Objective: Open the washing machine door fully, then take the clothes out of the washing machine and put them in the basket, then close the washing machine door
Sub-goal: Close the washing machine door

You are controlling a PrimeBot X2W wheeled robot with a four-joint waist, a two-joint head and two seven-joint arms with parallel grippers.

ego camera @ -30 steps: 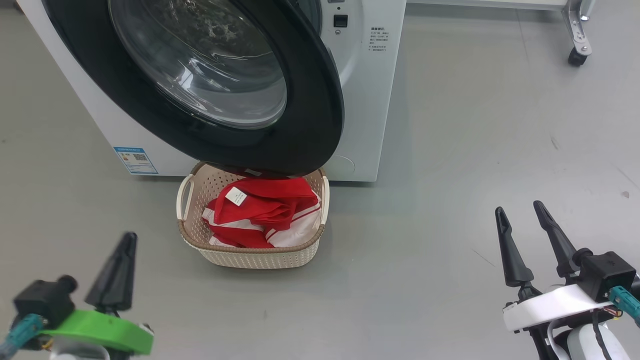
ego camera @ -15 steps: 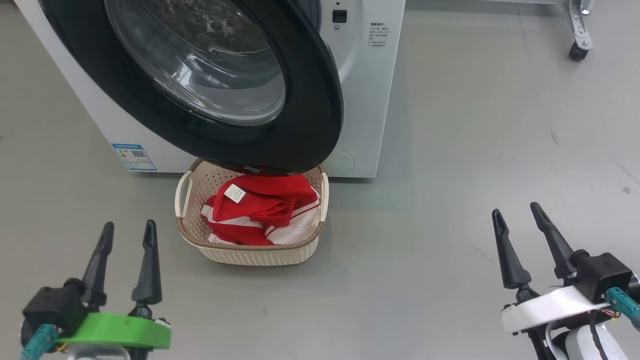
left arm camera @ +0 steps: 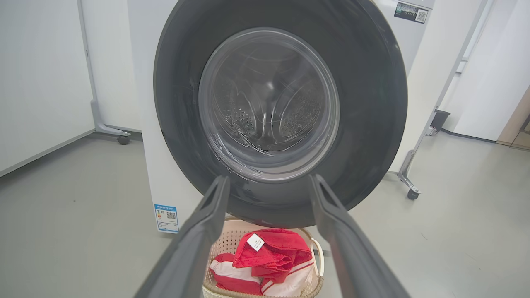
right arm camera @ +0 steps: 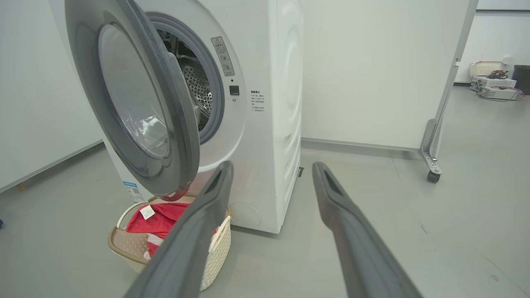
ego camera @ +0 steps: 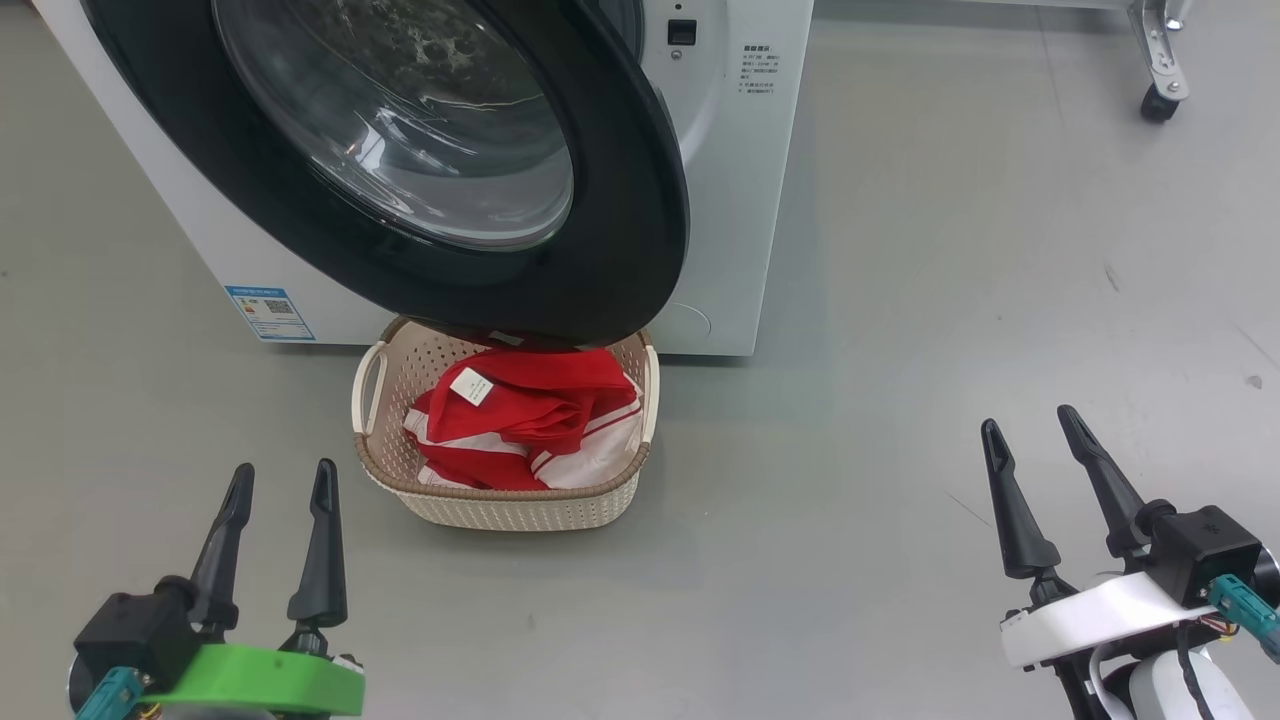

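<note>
Clothes [ego camera: 530,400] in basket [ego camera: 500,492]; door [ego camera: 640,200] ajar ahead of left gripper [ego camera: 285,466], fingers spread, empty; right gripper [ego camera: 1028,418] likewise. Push rim's free edge squarely, clearing basket.

A smooth grey floor [ego camera: 900,300] spreads across the head view, with a few dark scuffs [ego camera: 1110,278] toward the right edge. The white washing machine [ego camera: 735,200] stands on it at the upper left and centre. Just below the machine, at centre frame, the cream basket [ego camera: 510,505] sits on the floor. In the upper right corner a black caster wheel [ego camera: 1158,103] of a metal frame [ego camera: 1160,45] rests on it.
</note>
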